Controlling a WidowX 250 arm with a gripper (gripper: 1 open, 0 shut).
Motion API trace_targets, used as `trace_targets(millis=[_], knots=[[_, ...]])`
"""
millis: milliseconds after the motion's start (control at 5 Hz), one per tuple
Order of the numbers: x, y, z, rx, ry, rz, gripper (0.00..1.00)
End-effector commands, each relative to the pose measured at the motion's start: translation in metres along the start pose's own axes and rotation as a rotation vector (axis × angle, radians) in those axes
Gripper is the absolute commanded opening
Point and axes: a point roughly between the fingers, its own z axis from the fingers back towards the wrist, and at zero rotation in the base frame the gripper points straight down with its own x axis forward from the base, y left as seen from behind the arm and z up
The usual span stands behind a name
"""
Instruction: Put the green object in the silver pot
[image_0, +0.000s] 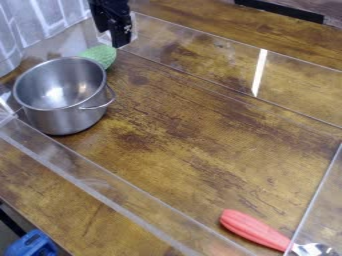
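Observation:
The green object (98, 55) is a small light-green lump lying on the wooden table at the back left, just behind the silver pot's rim. The silver pot (56, 92) stands upright and empty at the left, with a small handle on its right side. My gripper (118, 40) is black and hangs at the top left, just above and slightly right of the green object. Its fingers stand apart with nothing between them.
An elongated red-orange object (254, 230) lies at the front right. Clear plastic walls (127, 205) enclose the wooden table (201, 120) on the front, back and right. A tiled wall is at the far left.

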Motion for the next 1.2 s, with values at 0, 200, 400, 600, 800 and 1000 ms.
trace_targets(millis=[0,200,400,600,800,1000], knots=[[-0.007,0.023,0.012,0.034,-0.047,0.013,1.00],[-0.011,0.037,-0.004,0.006,-0.050,-0.037,1.00],[-0.023,0.053,0.003,0.023,-0.043,-0.021,0.00],[-0.022,0.059,0.018,0.047,-0.018,0.043,0.00],[-0.013,0.047,0.008,0.032,-0.020,0.056,1.00],[-0.010,0.038,0.015,0.023,-0.026,0.042,0.00]])
